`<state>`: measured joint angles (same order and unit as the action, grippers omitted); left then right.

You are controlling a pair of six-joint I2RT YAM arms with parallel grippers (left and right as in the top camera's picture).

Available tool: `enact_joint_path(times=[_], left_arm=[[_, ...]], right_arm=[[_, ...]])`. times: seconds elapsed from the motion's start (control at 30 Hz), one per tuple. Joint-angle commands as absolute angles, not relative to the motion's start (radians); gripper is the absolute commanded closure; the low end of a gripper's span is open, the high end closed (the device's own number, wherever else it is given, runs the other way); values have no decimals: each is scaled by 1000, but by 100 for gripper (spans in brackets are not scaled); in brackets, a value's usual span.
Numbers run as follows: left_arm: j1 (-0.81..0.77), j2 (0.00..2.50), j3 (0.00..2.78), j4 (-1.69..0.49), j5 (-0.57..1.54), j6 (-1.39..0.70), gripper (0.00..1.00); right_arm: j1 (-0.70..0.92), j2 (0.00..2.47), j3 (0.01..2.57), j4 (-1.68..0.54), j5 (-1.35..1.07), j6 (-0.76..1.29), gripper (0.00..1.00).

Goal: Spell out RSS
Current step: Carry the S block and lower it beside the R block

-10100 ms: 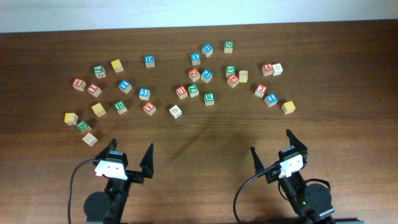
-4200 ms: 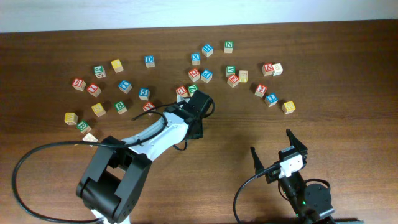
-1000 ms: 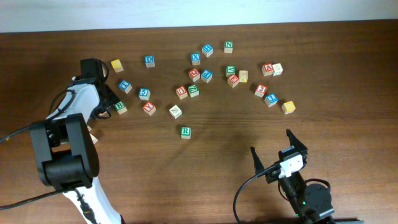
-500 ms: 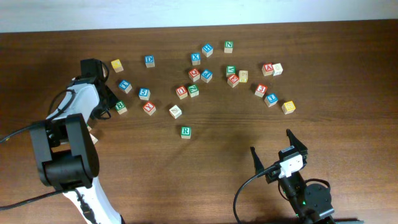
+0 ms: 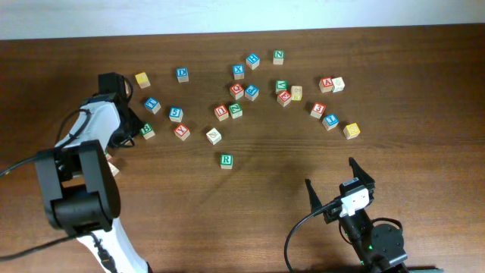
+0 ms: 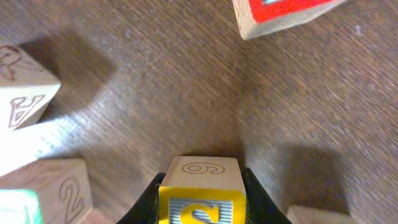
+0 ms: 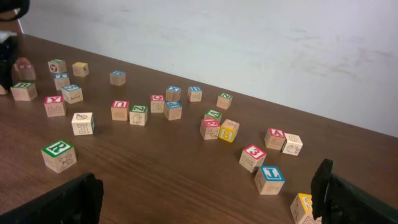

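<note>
In the left wrist view a wooden cube with a yellow S face and a 6 on its top sits between my left gripper's black fingers, which press on both its sides. Overhead, that gripper is at the far left of the cube scatter and hides the cube. The green R cube stands alone, nearer the table's front than the scatter, and shows low on the left in the right wrist view. Another yellow cube lies at the right. My right gripper stands open, with nothing between its jaws, near the front edge.
Several letter cubes lie scattered across the far half of the table. Close round the left gripper are a red-faced cube, an A cube and a cube marked 2. A yellow cube sits by the right finger.
The left gripper's fingers have closed in on the yellow S cube. The left arm has moved down and across, and the right arm has not moved.
</note>
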<state>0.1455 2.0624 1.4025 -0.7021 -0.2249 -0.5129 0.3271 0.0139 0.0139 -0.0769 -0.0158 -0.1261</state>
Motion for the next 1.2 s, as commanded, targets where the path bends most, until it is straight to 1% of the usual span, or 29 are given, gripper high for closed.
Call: enact_joint_path(times=[0.0,0.07,0.13,0.23,0.3,0.33,0.4,0.53,0.6,0.77,0.9,1.17], left_arm=[[149,1876,1394,-710,-224,-463,94],[135,1782,1394,-735,-224,-435,96],[80,1686,1394,-770,-224,-413,98],[-103,1615,1394,-805,-165,-413,98],[-244,1622,1392,-803,-150,-410,97],[-344,1632,1388,-797,-150,-388,97],[-490,1670,1388,-791,-176,-361,97],[-646,1780,1388,-772,-187,-373,97],[-675,1850,1388,-772,-183,-432,96],[-679,1942,1388,-772,-171,-533,95],[-679,2011,1388,-771,-172,-538,96],[-679,2048,1388,-793,-170,-538,98]], right_arm=[[328,6,6,-78,-4,-111,2],[328,6,6,-78,-4,-111,2],[328,6,6,-78,-4,-111,2],[328,6,6,-78,-4,-111,2],[328,6,6,-78,-4,-112,2],[328,6,6,-78,-4,-111,2],[328,6,6,-78,-4,-111,2],[328,6,6,-78,-4,-111,2],[328,6,6,-78,-4,-111,2],[328,6,6,-78,-4,-111,2],[328,6,6,-78,-4,-111,2],[328,6,6,-78,-4,-111,2]])
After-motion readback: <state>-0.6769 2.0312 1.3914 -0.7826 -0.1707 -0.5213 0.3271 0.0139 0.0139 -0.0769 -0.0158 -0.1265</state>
